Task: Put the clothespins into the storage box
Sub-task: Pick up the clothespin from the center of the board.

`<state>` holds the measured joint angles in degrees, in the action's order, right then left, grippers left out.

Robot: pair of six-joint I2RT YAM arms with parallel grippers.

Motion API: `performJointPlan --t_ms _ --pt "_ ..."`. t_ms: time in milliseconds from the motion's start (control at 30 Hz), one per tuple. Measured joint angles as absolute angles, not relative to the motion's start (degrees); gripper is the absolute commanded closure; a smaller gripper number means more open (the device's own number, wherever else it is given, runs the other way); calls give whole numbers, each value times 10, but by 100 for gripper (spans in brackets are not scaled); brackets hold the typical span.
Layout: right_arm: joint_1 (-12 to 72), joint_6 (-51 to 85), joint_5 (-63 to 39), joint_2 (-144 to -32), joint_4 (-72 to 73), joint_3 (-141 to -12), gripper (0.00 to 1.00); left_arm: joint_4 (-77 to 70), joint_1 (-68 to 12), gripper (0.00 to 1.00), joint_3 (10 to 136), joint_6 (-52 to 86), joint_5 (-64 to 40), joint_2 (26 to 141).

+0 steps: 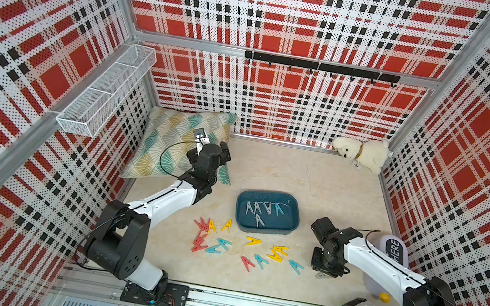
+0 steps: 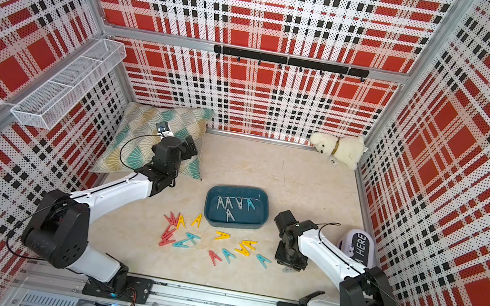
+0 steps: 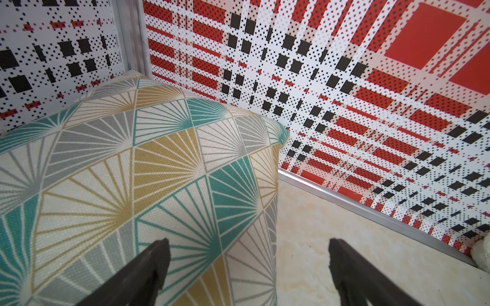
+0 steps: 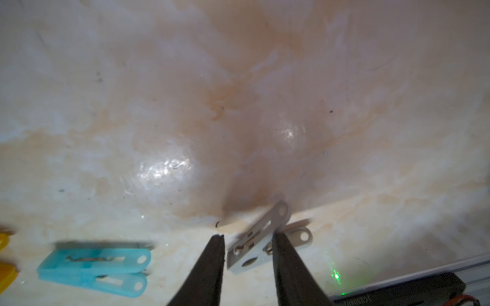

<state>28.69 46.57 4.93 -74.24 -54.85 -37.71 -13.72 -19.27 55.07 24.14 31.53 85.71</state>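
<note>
Right gripper (image 4: 248,237) jaws narrow around grey clothespin (image 4: 252,247), near right of storage box (image 1: 264,230); firm hold unclear. Off-centre pinch could flick it away. Left gripper (image 3: 249,241) wide open, empty, far left.

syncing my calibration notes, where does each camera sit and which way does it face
Both top views: high above the arms' base rail, looking down at the table and storage box; left arm and right arm show.
Left wrist: on the left arm, facing the cushion and back wall; left gripper jaws wide apart.
Right wrist: low over the table, facing down; right gripper jaws part open around a grey clothespin.
Shared: that grey clothespin also shows in a top view.
</note>
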Motion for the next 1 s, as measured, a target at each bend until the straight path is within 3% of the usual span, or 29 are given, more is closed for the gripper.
performJointPlan --t_ms 433,700,1000 --pt "287 477 48 -764 -529 -367 64 -138 -178 1 537 241 315 844" --pt "287 479 43 -774 -520 -371 73 -140 -169 1 534 241 314 836" --pt "297 472 40 -804 -521 -394 68 -139 -168 1 534 240 313 827"
